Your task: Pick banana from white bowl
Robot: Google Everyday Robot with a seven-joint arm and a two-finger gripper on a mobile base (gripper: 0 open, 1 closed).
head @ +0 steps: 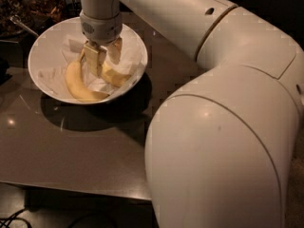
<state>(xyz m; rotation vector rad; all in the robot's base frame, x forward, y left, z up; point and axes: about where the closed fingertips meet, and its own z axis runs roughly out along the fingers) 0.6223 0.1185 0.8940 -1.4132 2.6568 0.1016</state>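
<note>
The white bowl (38, 77) lined with crumpled paper sits at the far left of the dark table. Two bananas lie in it. The longer, curved one (78, 87) lies at the bowl's front left. The shorter banana (118, 77) lies at the right, with its upper end hidden under my gripper. My gripper (104, 56) reaches straight down into the bowl. Its fingers (95, 58) stand slightly apart, one on each side of the shorter banana's upper end. I see no lift of the banana.
My large white arm (218, 141) fills the right half of the view and hides the table's right side. The dark glossy table (71, 151) extends in front of the bowl. Dark cluttered items (28, 8) lie behind the bowl at the far left.
</note>
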